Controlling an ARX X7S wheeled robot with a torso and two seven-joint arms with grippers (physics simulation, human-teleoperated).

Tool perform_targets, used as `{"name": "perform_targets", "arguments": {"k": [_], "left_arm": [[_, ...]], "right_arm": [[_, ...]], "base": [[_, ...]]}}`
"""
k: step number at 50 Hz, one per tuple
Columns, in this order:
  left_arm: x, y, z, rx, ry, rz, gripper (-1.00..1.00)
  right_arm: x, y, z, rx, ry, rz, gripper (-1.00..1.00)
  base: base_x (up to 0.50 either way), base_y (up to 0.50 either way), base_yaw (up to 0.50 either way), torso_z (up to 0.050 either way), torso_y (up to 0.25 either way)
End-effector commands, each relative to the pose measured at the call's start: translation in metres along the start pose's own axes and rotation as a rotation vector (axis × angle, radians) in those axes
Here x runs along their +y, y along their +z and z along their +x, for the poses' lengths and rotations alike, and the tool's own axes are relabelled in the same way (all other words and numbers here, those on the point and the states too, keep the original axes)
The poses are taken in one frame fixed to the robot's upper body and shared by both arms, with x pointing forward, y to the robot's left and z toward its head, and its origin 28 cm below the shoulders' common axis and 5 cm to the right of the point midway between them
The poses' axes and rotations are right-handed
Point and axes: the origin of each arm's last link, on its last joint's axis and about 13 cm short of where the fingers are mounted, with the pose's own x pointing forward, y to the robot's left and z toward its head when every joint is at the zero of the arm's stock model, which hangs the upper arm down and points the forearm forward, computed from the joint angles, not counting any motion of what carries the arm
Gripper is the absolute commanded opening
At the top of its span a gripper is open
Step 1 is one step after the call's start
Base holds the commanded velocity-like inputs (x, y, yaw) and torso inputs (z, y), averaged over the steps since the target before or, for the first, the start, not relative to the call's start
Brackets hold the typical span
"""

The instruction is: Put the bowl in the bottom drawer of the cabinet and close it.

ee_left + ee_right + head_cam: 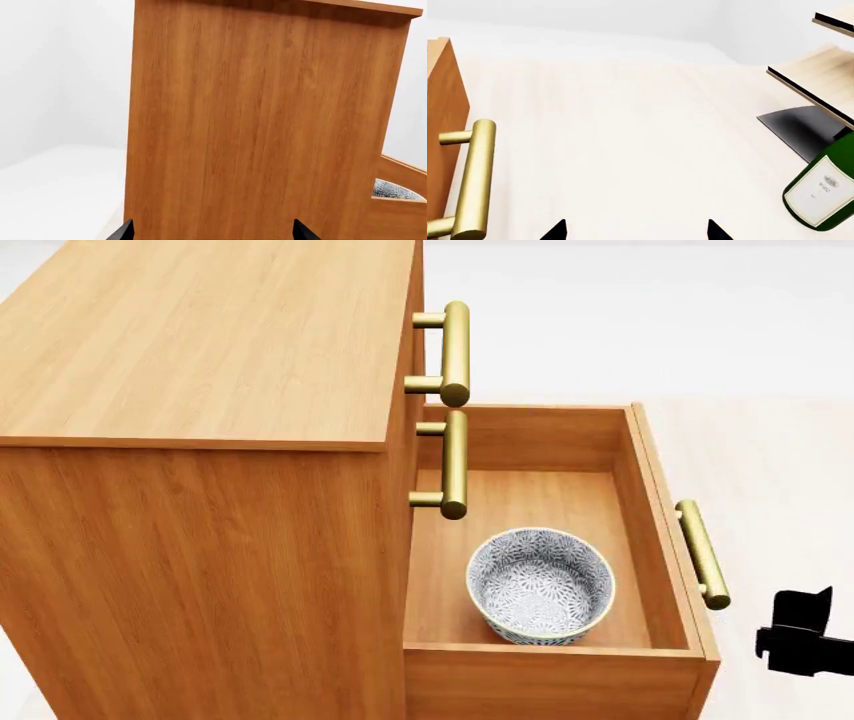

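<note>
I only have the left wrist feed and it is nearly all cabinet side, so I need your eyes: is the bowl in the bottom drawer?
Observer: Yes, the bowl sits upright in the bottom drawer.
Operator: Is that drawer shut?
Observer: No, it stands pulled out from the cabinet.
Operator: Where is the right gripper?
Observer: The right gripper is open, beside the drawer's handle, not touching it.
</note>
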Motion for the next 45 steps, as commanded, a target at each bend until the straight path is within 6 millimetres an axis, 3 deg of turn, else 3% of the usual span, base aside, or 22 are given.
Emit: {"name": "perform_targets", "arguments": {"k": [1,45], "left_arm": [[0.000,-0.001,0.000,0.001,0.000,0.001,1.00],[0.000,0.000,0.000,0.000,0.003,0.000,1.00]], "right_arm": [[0.001,-0.014,0.003,0.024,-0.013,-0.031,1.00],[0.033,-0.034,0.022,0.075,0.034,-0.122,1.00]], "base": [[0.00,0.00,0.00,0.000,0.000],[0.00,0.00,0.00,0.000,0.000]]}}
